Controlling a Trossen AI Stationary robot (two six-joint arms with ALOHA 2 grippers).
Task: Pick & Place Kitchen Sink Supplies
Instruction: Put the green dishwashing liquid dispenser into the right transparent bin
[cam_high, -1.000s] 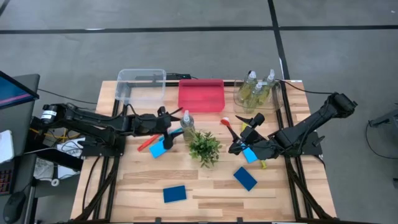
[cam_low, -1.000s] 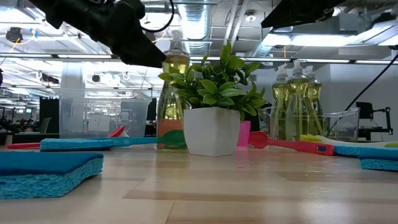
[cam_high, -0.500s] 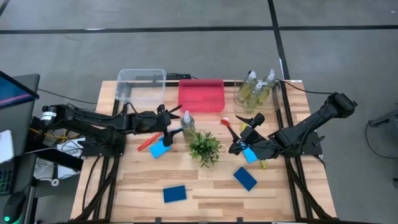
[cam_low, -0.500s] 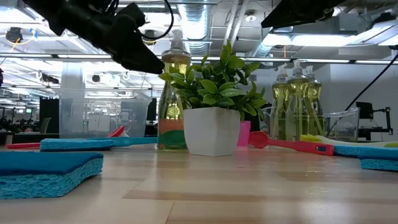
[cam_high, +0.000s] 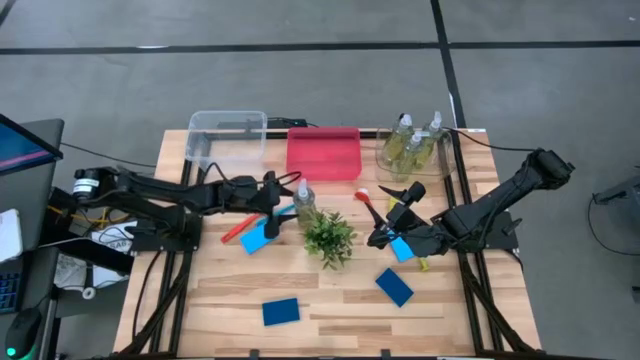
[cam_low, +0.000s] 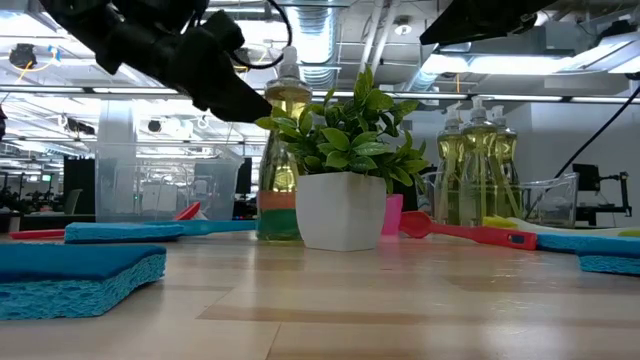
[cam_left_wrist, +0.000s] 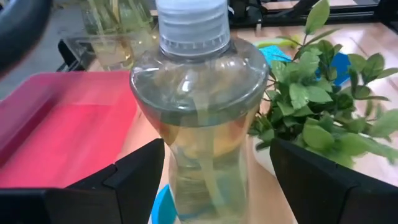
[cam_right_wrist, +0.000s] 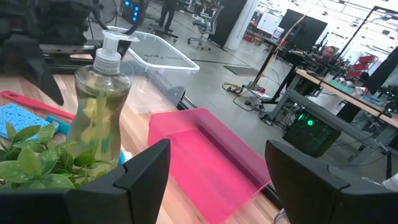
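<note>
A clear pump bottle of yellow-green liquid stands upright on the table just left of the plant. My left gripper is open, with one finger on either side of the bottle's waist; a gap shows at one side. My right gripper hangs open to the plant's right, above a blue sponge, with nothing between its fingers. More blue sponges lie flat on the wood. Red brushes lie near each gripper.
A pink bin sits at the far middle, with a clear bin to its left. At the far right, a clear container holds several more pump bottles. The potted plant stands close beside the bottle. A yellow brush lies under my right arm.
My left gripper has edged toward the bottle and sunk a little, turning slightly at the wrist; its fingers stay open. The bottle has shifted slightly toward the plant; my right arm has kept still.
</note>
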